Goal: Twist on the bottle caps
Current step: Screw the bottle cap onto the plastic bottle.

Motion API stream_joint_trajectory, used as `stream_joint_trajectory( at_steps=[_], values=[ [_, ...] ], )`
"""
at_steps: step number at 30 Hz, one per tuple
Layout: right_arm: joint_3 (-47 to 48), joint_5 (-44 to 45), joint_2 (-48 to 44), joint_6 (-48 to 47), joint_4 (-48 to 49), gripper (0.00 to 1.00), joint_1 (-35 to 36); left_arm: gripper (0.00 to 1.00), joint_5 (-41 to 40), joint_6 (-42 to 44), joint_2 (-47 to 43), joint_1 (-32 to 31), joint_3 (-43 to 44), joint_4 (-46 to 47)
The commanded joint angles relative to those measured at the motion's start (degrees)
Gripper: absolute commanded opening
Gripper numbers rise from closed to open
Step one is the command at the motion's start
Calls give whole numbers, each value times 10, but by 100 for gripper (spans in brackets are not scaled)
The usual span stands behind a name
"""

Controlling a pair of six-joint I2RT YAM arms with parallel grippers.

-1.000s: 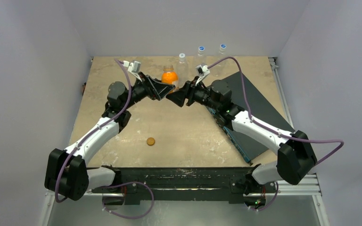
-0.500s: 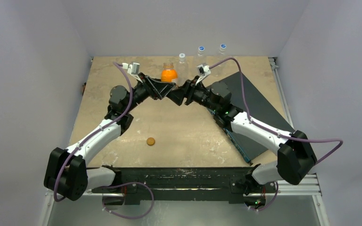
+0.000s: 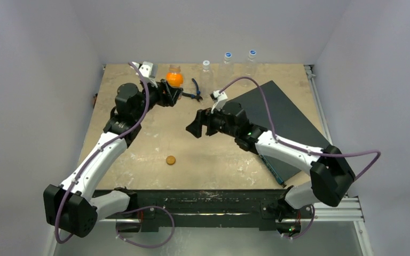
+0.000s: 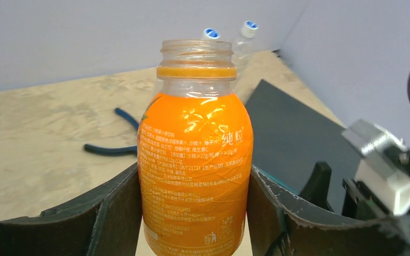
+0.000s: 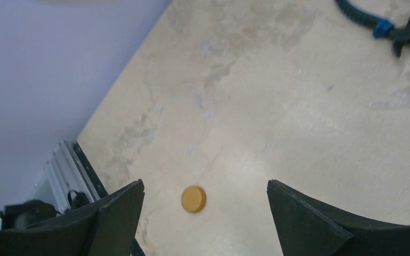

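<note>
Glossy see-through plastic under shiny, crinkled wrap: squat orange bottle (image 4: 195, 160), centre frame. Matt, mottled, scuffed: beige tabletop (image 3: 192, 154). Smooth, dull plastic: flat orange-brown cap (image 5: 193, 199), lower centre. Matt, even: black flat sheet (image 3: 299, 106), right.

A robotics lab is suggested. A desk (image 3: 213, 160) is enclosed by plain white walls (image 3: 37, 80), and two robot arms (image 3: 99, 157) are bolted to it.

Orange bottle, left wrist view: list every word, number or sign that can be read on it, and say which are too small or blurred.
"纯粒": white characters on the orange bottle, right of middle.
Fine white print in rows, to the left and below: too small to read.
Small sign near the bottom, perhaps a litter bin: too small to be sure.
Clear neck and rim: no text.
</note>
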Motion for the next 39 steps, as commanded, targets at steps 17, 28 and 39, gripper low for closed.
stream_joint_trajectory(
  at_steps=[17,28,39],
  values=[
    [177,186,293,-129,-94,71,212,30,-103,102,-7,16,128,-164],
    [232,243,347,-152,-137,65,242,30,-105,104,-5,20,140,-176],
    [264,280,374,-167,-159,63,266,30,-96,100,2,22,137,-173]
  ],
)
